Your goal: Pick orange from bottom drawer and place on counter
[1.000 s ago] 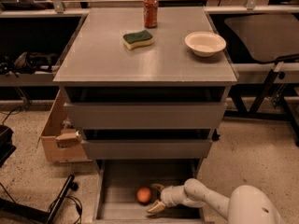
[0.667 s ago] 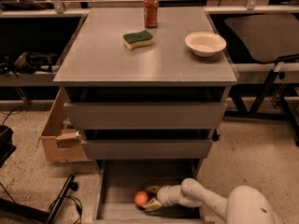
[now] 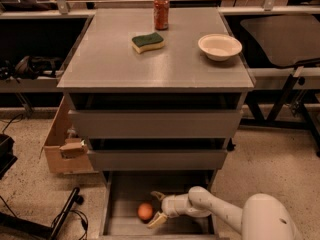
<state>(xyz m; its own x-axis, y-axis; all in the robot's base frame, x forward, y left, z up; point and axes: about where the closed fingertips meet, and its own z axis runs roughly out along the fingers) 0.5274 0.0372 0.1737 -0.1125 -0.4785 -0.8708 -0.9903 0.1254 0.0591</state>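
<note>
The orange (image 3: 145,212) lies on the floor of the open bottom drawer (image 3: 120,224), left of the middle. My gripper (image 3: 156,207) reaches into the drawer from the right, its fingers spread open just right of the orange, one finger (image 3: 158,196) behind it and the other in front. It does not hold the orange. The white arm (image 3: 215,210) comes in from the bottom right. The grey counter (image 3: 115,59) tops the cabinet above.
On the counter stand a red soda can (image 3: 161,12), a green and yellow sponge (image 3: 148,41) and a white bowl (image 3: 219,46). The two upper drawers (image 3: 155,124) stick out slightly above the bottom one. A cardboard box (image 3: 65,149) sits left of the cabinet.
The gripper has moved left inside the drawer towards the orange and its fingers now flank the orange's right side. The orange sits slightly further left.
</note>
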